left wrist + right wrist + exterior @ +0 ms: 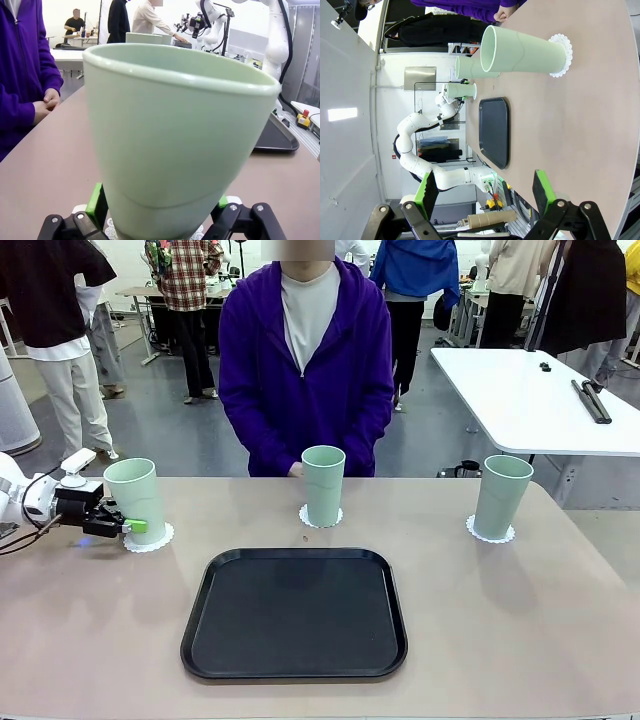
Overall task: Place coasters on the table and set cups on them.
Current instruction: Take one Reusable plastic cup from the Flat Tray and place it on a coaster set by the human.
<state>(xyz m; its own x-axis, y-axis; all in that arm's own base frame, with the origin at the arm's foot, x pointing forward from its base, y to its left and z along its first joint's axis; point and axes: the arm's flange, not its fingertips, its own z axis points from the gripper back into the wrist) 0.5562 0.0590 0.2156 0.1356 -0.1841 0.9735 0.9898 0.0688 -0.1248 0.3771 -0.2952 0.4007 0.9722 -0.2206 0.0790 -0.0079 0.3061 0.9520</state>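
Near the table [560, 640] left edge, the left end effector [133, 526] brackets the upright cup [137, 498] low on its base atop a coaster [160, 538]; grip or clearance unclear; right end effector [485, 192] gapes empty

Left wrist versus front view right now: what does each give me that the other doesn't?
Left wrist alone: green pads straddling the cup's base, coaster edge peeking beneath. Front alone: all three cups on coasters, middle cup, right cup, the whole black tray. Both: the left claw at the left cup, the person's purple sleeve.
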